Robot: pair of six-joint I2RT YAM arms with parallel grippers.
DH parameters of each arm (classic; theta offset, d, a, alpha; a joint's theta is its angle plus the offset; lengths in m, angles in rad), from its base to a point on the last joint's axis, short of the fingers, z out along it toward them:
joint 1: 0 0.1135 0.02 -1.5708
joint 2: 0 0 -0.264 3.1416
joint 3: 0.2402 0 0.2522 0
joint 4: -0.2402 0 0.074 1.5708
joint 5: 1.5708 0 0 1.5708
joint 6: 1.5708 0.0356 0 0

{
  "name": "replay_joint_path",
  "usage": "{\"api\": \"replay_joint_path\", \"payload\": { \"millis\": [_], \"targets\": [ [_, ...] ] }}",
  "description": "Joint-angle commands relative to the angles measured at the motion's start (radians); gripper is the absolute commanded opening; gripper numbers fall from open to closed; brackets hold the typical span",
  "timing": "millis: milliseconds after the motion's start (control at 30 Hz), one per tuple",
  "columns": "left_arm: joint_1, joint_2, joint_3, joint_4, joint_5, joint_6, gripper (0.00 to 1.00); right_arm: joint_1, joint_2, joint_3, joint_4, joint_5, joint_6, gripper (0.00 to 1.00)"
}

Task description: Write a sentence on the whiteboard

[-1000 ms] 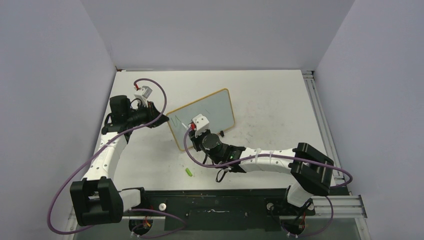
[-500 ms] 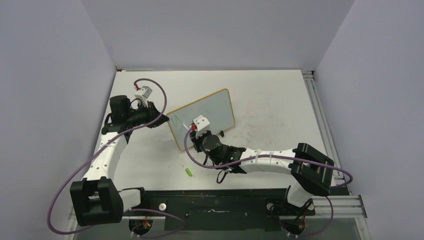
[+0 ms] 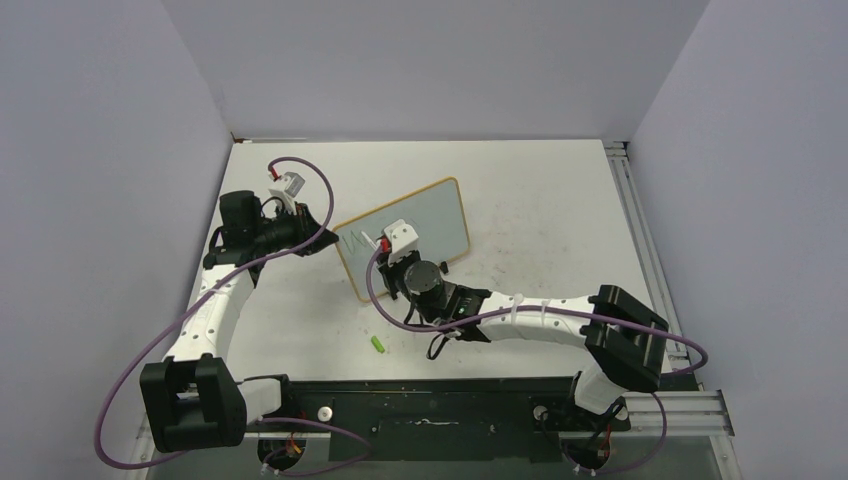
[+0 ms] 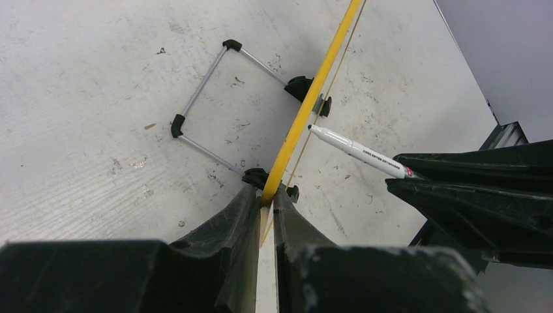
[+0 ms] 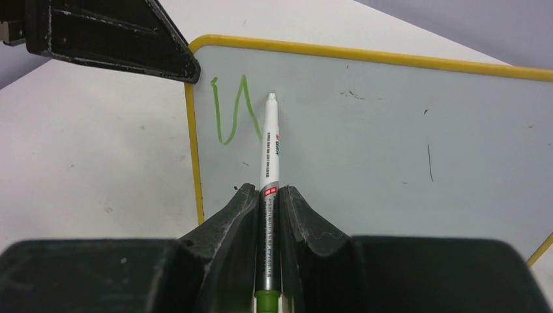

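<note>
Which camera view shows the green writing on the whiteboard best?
The right wrist view: the green writing is large and sharp beside the marker tip. The top view shows it tiny; the left wrist view sees the whiteboard edge-on, no writing.

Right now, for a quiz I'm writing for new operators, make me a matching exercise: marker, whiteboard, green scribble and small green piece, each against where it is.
Things: 1 marker; 2 whiteboard; 3 green scribble; 4 small green piece.
Places: A loose on the table; B edge pinched by the left gripper; C on the board near its corner; D held by the right gripper.
Pairs: 1-D, 2-B, 3-C, 4-A.
</note>
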Motion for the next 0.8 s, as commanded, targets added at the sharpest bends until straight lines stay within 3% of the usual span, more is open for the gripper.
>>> {"api": "replay_joint_path", "payload": {
  "millis": [0,767],
  "targets": [
    [-0.009,-0.019,0.02,0.016,0.024,-0.003,0.0,-0.012,-0.014,0.056,0.063,0.018,-0.023,0.05],
    [-0.009,-0.015,0.02,0.015,0.024,-0.001,0.0,-0.032,0.008,0.042,0.056,-0.001,-0.003,0.05]
  ]
}}
